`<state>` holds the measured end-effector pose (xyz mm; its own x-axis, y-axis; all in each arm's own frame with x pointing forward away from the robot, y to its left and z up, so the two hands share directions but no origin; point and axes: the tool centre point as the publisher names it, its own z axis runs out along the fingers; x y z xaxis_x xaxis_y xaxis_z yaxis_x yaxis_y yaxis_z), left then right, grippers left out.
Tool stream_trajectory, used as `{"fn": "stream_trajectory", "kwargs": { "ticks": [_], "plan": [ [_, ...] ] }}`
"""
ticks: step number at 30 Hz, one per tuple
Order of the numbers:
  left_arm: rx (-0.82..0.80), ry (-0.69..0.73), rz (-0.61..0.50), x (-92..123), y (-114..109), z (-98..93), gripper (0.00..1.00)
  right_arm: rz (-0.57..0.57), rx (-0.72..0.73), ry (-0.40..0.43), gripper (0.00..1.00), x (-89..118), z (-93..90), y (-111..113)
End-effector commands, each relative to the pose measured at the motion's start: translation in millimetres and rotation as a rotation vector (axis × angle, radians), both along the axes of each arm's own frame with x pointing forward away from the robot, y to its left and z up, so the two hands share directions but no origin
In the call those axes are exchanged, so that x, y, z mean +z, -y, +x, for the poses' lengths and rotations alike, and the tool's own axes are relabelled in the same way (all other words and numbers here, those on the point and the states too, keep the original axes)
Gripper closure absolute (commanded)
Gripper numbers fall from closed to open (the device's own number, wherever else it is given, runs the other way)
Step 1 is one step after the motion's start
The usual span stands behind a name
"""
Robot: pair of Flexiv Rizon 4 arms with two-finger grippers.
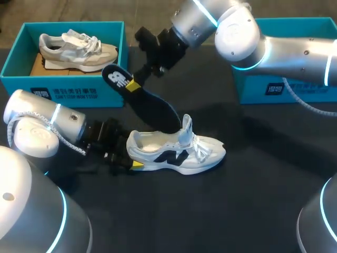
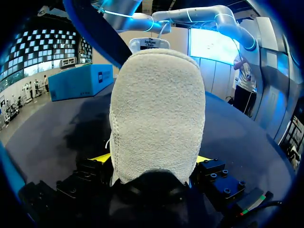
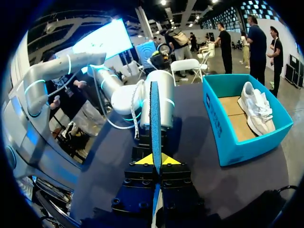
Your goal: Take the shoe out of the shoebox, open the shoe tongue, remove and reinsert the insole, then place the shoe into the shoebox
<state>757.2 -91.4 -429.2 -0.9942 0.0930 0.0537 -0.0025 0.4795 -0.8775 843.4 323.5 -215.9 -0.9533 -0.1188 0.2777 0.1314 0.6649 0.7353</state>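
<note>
Black table (image 1: 263,211): work surface.
Teal shoebox (image 1: 68,89): far left, holds a second shoe (image 1: 79,50).
White shoe (image 1: 176,153): mid-table, heel clamped between the left gripper (image 1: 132,164) fingers.
Dark insole (image 1: 150,103): toe end just above the shoe's opening, heel end pinched by the right gripper (image 1: 136,83).
Handling note, as judged: keep the heel braced, move the insole along its own slant, and keep the tongue (image 1: 186,126) clear.
</note>
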Motion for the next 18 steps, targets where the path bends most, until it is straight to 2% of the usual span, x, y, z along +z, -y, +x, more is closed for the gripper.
{"fn": "stream_trajectory", "kwargs": {
  "ticks": [1, 8, 18],
  "plan": [
    [-0.001, 0.000, 0.003, -4, 1, 1.1, 1.00, -0.033, 0.011, -0.016, 1.00, 23, 11.4, 12],
    [-0.001, 0.000, 0.003, -4, 1, 1.1, 1.00, -0.056, -0.026, -0.092, 1.00, 57, 20.3, 30],
    [-0.001, 0.000, 0.003, -4, 1, 1.1, 1.00, 0.070, -0.158, -0.171, 1.00, 115, 1.9, 60]
  ]
}}
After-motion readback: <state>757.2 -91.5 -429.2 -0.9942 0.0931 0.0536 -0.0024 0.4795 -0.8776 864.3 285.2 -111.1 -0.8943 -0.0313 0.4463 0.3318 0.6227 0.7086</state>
